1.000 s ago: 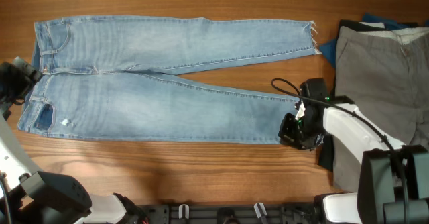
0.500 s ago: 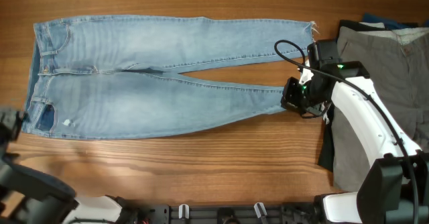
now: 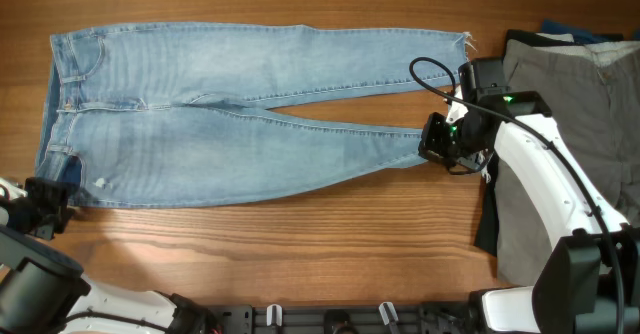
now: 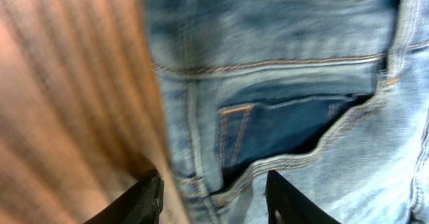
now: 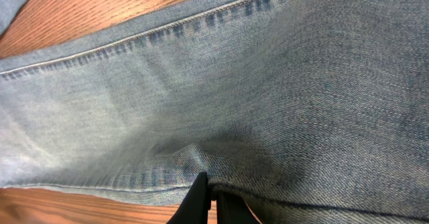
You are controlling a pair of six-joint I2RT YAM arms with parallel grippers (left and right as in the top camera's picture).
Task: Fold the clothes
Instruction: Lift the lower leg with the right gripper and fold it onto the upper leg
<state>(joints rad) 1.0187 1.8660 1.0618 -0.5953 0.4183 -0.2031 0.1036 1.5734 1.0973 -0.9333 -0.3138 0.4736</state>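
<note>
Denim first: light-blue jeans (image 3: 230, 124) lie flat across the wooden bench (image 3: 300, 264), waistband at the 9 o'clock end, both legs running toward 3 o'clock. Upper leg lies straight, frayed hem (image 3: 466, 54) near 2 o'clock. Lower leg angles up toward it, and its end sits under the right gripper (image 3: 441, 150) at about 3 o'clock. Right wrist view shows the right gripper (image 5: 211, 200) with its jaws pressed together on a pinch of the denim just beside the stitched hem, with bare wood visible at 11 o'clock and 7 o'clock of that view. Left gripper (image 3: 46, 203) sits at about 8 o'clock of the overhead, at the lower waistband corner, close to the dark front pocket opening (image 3: 66, 171). Left wrist view shows the left gripper (image 4: 214, 197) with jaws apart, one finger over bare wood and the other over denim, the jeans' side edge between them; the open front pocket (image 4: 288, 127) with orange stitching lies toward 12 o'clock; whether the fingers touch the cloth cannot be told. Grey trousers (image 3: 570, 104) lie at the 3 o'clock edge of the bench, a blue garment (image 3: 553, 27) poking out from under them at 2 o'clock.
</note>
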